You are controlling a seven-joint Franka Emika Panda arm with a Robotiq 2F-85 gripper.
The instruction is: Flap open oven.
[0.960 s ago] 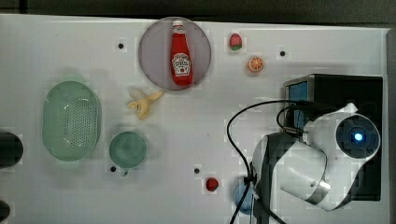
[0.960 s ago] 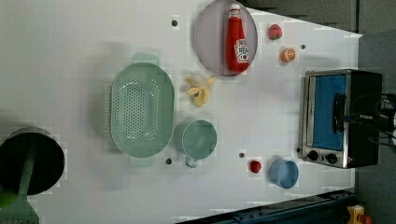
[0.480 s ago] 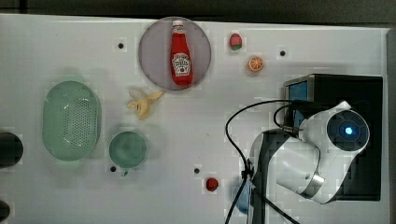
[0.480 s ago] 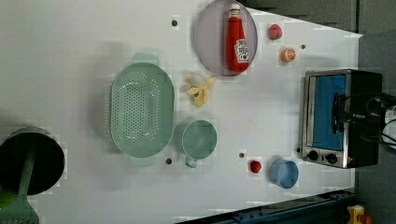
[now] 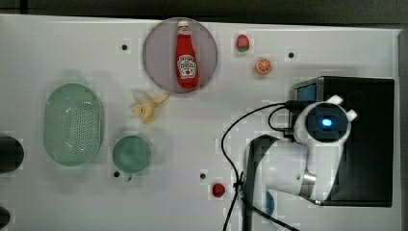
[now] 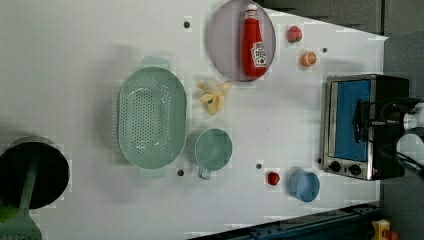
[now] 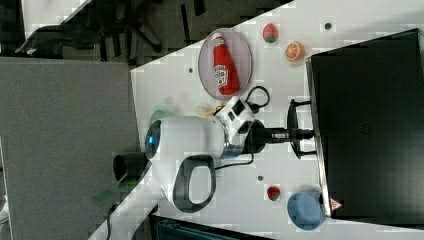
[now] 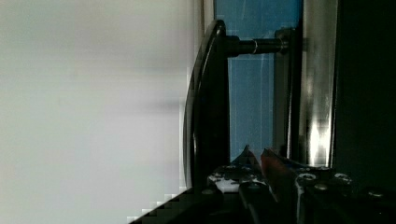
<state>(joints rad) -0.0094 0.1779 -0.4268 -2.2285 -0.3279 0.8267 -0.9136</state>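
Observation:
The oven (image 5: 365,144) stands at the top view's right edge, its black top under my wrist. In the left view its blue glass door (image 6: 352,107) stands upright in the silver frame, with small knobs (image 6: 345,168) at one end. My gripper (image 7: 305,134) points steeply down at the oven front and crosses the black bar handle (image 7: 292,129). In the wrist view the fingertips (image 8: 271,158) lie close together in the gap between the handle (image 8: 205,102) and the glass (image 8: 252,93). The gripper looks shut, with nothing held.
A blue cup (image 6: 303,186) and a small red piece (image 6: 273,178) sit near the oven's knob end. An orange (image 5: 263,66), a strawberry (image 5: 242,43), a ketchup bottle on a plate (image 5: 186,55), a banana (image 5: 148,107), a green cup (image 5: 131,154) and a colander (image 5: 73,124) lie farther off.
My wrist has moved toward the top view's left and up, over the oven's front edge. The gripper has come in at the door handle. The door has not moved.

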